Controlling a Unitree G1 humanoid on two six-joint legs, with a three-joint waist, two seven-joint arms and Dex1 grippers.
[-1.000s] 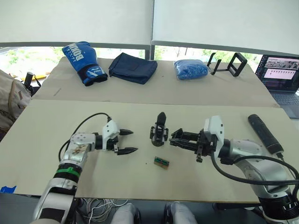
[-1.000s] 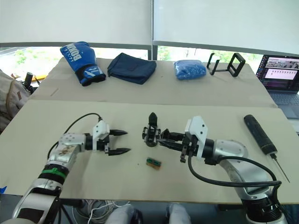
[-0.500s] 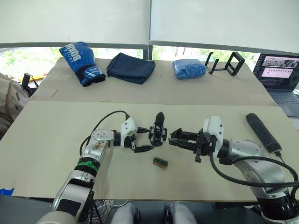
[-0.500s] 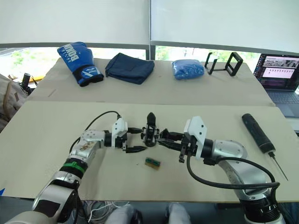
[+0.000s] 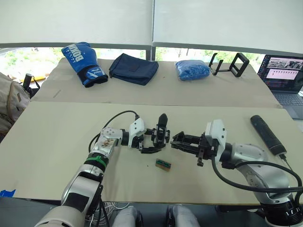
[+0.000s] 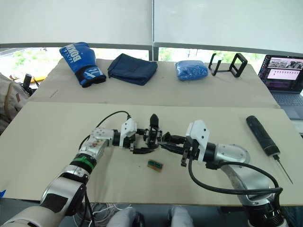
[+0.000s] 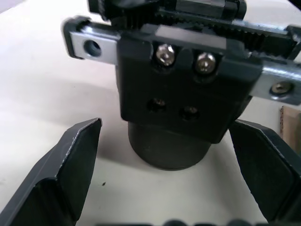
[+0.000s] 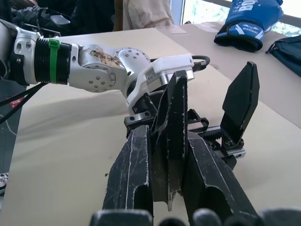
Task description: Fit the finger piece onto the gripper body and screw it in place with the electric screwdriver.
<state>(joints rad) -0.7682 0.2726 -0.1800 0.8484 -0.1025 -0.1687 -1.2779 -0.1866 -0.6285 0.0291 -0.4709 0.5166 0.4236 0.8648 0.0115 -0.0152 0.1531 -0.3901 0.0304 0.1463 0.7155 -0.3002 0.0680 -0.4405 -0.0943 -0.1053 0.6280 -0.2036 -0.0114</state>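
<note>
Your left gripper (image 5: 152, 140) stands wide open around the gripper body (image 5: 161, 134), which sits upright mid-surface, its round base between the two black fingers (image 7: 70, 165) but not yet pinched. Your right gripper (image 5: 176, 140) is closed on the finger piece (image 8: 171, 136), the tapered black wedge clamped between its jaws and held just beside the gripper body, pointed toward it.

Close the left jaws squarely on the cylindrical base before you bring the wedge in; a light or off-centre pinch would likely let the small assembly tip or spin when the piece presses against it. Line the wedge up with the toothed rail (image 7: 188, 35) and its screw holes, which the left wrist view shows facing you, and ease it on straight rather than at a slant.

The electric screwdriver (image 5: 268, 135) lies well apart, near the surface's right edge by your right arm. A small green-and-brown block (image 5: 163, 164) lies just in front of the gripper body; keep both arms from sweeping it.
</note>
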